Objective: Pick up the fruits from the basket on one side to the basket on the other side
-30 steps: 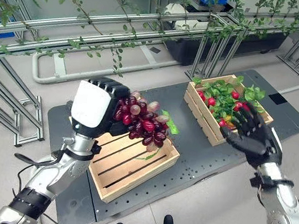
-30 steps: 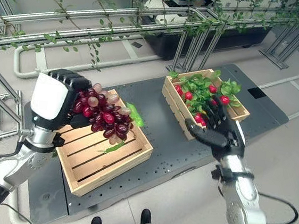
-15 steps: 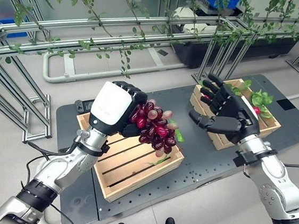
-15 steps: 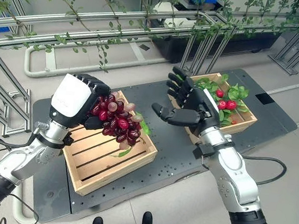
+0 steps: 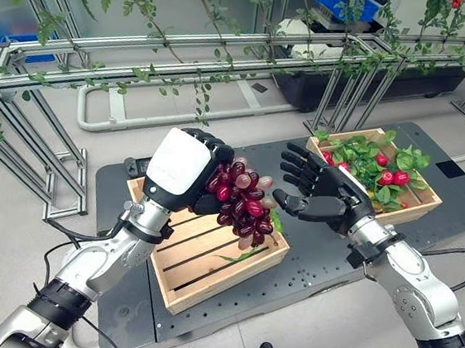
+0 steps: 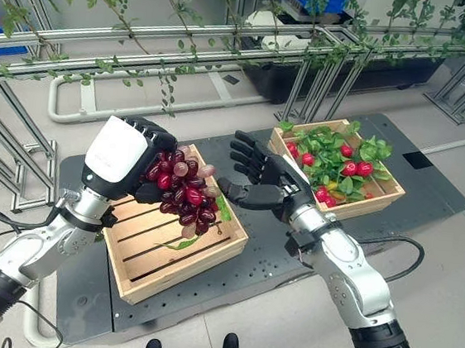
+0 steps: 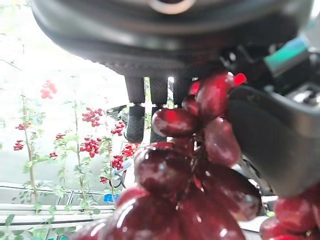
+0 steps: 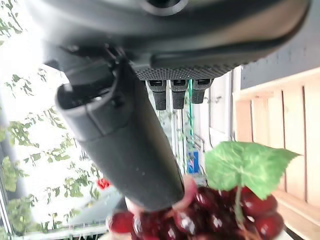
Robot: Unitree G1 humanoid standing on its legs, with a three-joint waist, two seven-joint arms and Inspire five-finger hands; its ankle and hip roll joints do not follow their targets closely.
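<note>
My left hand (image 5: 185, 167) is shut on a bunch of dark red grapes (image 5: 242, 206) and holds it in the air over the slatted wooden basket (image 5: 200, 256) on the left. The grapes (image 7: 185, 185) fill the space past its fingers in the left wrist view. My right hand (image 5: 323, 194) is open, its fingers spread, just right of the bunch and almost touching it. The grapes (image 8: 210, 215) and a green leaf (image 8: 247, 165) show past that hand's thumb. The basket on the right (image 5: 417, 202) holds leafy sprigs with small red fruits (image 5: 390, 176).
Both baskets stand on a dark perforated platform (image 5: 315, 262) on the floor. Aluminium frames hung with leafy vines (image 5: 229, 45) run across the back. A black bin (image 5: 368, 72) stands behind the right basket.
My right hand has swung left from over the right basket to beside the grapes. The left hand keeps the bunch raised over the left basket. The camera has shifted.
</note>
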